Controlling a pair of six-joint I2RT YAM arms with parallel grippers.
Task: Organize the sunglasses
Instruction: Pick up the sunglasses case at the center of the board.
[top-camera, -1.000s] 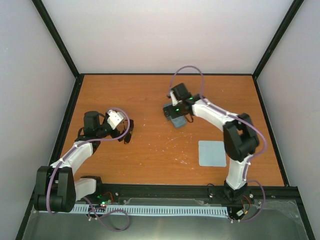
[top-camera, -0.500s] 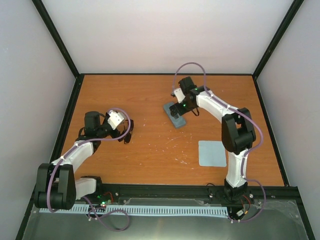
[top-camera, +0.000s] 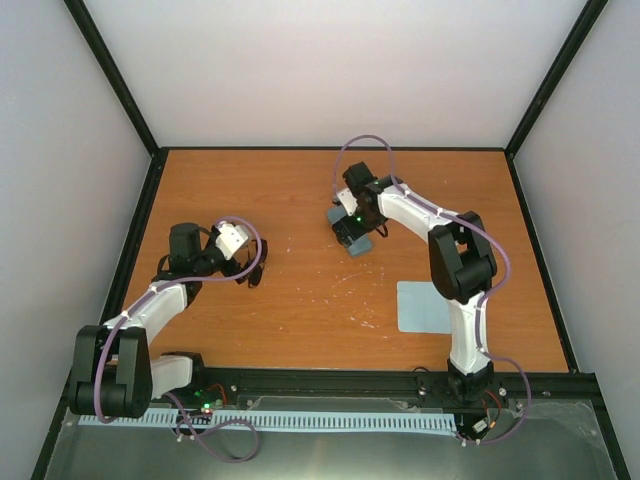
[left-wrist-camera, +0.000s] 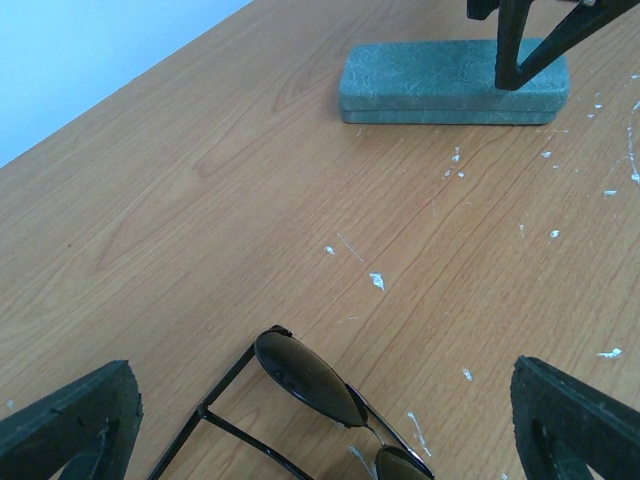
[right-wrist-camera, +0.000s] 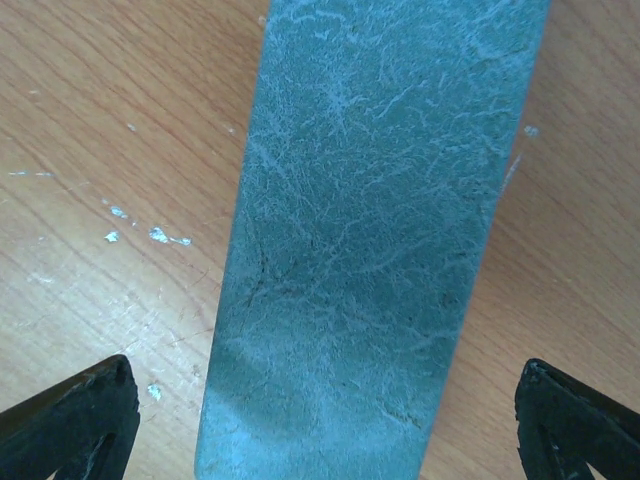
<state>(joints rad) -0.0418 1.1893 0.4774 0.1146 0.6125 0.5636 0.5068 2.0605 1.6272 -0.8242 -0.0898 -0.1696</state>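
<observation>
Holds the left gripper (top-camera: 252, 270) well above the table (top-camera: 250, 190), jaws spread wide and clamped on nothing. Finds the sunglasses (left-wrist-camera: 310, 405) below those jaws, lying on the wood and touching neither side. Shows dark lenses on the far side, with one thin arm running back toward the wrist and another crossing behind the lenses.

Sets the right gripper (top-camera: 352, 232) straight above the case (right-wrist-camera: 370, 230), jaws just as wide apart and gripping nothing. Puts the closed grey-green case lengthwise in the gap, one jaw off each long side, with bare wood between jaw and case on both sides. Cannot tell from above how high those jaws hang over the lid.

Places the case well ahead of the left jaws, far from the sunglasses. Shows the pale blue cloth (top-camera: 424, 306) lying flat, well apart from the right jaws, back toward that arm's base.
</observation>
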